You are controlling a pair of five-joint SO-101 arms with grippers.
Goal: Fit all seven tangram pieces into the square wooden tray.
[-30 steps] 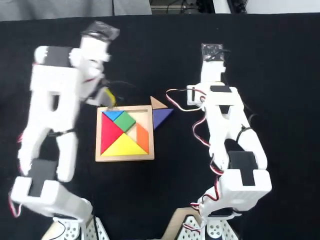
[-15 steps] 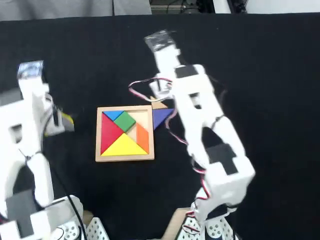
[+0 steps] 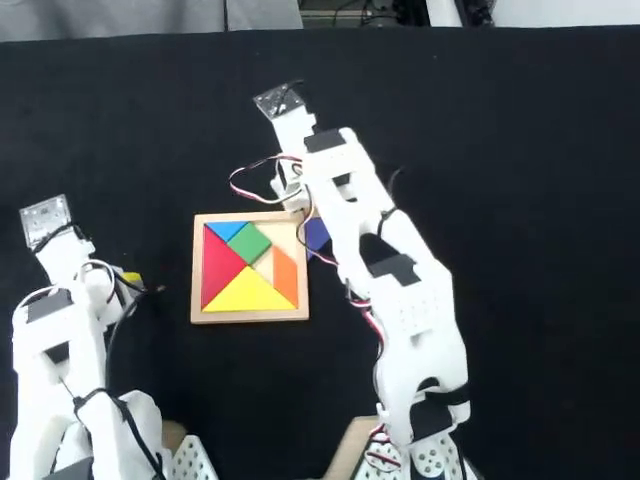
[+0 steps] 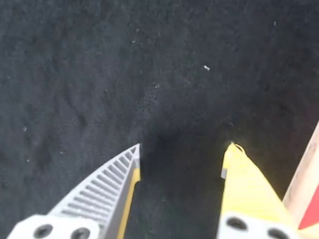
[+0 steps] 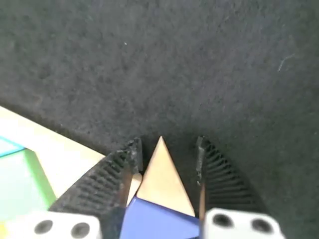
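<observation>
Tray: The square wooden tray (image 3: 250,315) lies flat on the black cloth (image 3: 520,200).
Inside it: Five pieces are in already: a blue piece (image 3: 225,230), a green piece (image 3: 252,243), a red piece (image 3: 218,268), a yellow piece (image 3: 250,293) and an orange piece (image 3: 286,275).
Gap: Bare wood shows at about 1 o'clock from the tray's middle. I think the last two pieces go there.
Loose pieces: The tan triangle (image 5: 162,174) lies on the cloth just past the tray's 1 o'clock corner. The dark blue triangle (image 3: 318,236) touches it.
Right gripper: The right gripper (image 5: 168,144) is low over the tan triangle. Its jaws are spread, one on each side of the triangle's point. It looks set to grab, not squeezing yet.
Left gripper: The left gripper (image 4: 183,147) is at 9 o'clock from the tray, near the rim. Its jaws are spread with nothing between them. It seems parked out of the way.
Edges: The rim stands up, so the triangle must go over it. The dark blue triangle sits tight and could get bumped.
Room: Cloth stretches wide toward 12 and 3 o'clock, good for lifting.
</observation>
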